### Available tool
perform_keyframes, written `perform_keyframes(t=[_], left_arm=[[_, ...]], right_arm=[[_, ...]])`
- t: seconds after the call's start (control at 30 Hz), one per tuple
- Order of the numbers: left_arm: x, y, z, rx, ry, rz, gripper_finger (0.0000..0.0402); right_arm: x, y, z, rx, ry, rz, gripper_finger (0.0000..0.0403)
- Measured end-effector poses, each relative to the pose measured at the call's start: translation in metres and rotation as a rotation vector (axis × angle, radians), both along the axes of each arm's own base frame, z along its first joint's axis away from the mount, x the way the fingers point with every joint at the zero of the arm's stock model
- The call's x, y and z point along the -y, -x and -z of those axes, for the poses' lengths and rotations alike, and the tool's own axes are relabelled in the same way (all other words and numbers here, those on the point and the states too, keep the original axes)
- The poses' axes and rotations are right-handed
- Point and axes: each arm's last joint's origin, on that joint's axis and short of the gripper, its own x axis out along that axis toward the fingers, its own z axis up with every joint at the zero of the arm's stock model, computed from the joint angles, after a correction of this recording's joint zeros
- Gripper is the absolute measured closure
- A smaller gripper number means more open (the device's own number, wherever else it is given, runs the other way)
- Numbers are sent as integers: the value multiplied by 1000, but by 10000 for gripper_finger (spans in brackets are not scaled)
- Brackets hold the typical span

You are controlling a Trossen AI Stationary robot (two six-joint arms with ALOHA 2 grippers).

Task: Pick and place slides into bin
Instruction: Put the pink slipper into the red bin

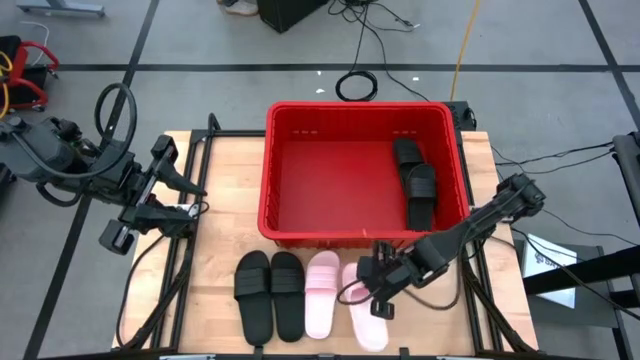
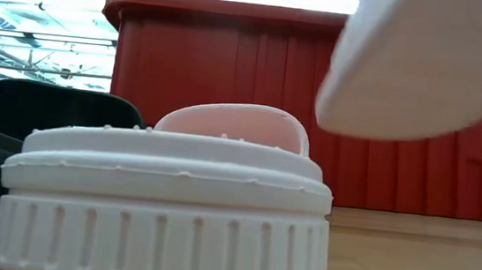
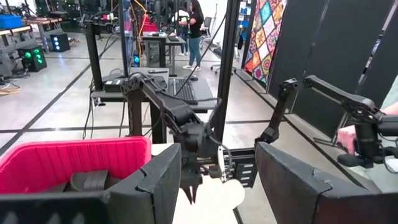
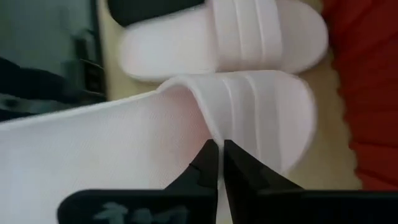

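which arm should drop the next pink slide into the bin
Right. The right gripper is shut on the pink slide, close to the bin. The left gripper waits open at the table's left edge.

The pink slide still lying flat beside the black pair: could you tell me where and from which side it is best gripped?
Probably the wide strap of the pink slide, from above: it arches over an open toe, so one finger could slip under. The right gripper pinches its partner similarly.

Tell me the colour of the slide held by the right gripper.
Pale pink slide; the right wrist view shows it best.
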Motion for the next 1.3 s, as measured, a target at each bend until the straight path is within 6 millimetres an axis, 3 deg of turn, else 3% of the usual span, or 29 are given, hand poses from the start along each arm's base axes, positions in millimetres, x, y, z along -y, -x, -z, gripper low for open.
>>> perform_keyframes(t=[0.2, 0.47, 0.63, 1.07, 1.3], left_arm=[[0, 0, 0, -4, 20, -2, 197], [-1, 1, 0, -5, 28, 3, 197], [-3, 5, -2, 1, 35, 50, 197], [-10, 9, -7, 68, -9, -48, 197], [-15, 11, -16, 151, -15, -153, 197]], right_arm=[[7, -2, -26, 130, -148, 22, 402], [14, -27, -55, 418, -366, -4, 403], [20, -40, -73, 631, -416, -29, 403], [67, -61, -125, 1292, -230, -125, 403], [103, -46, -158, 1553, -9, -77, 403]])
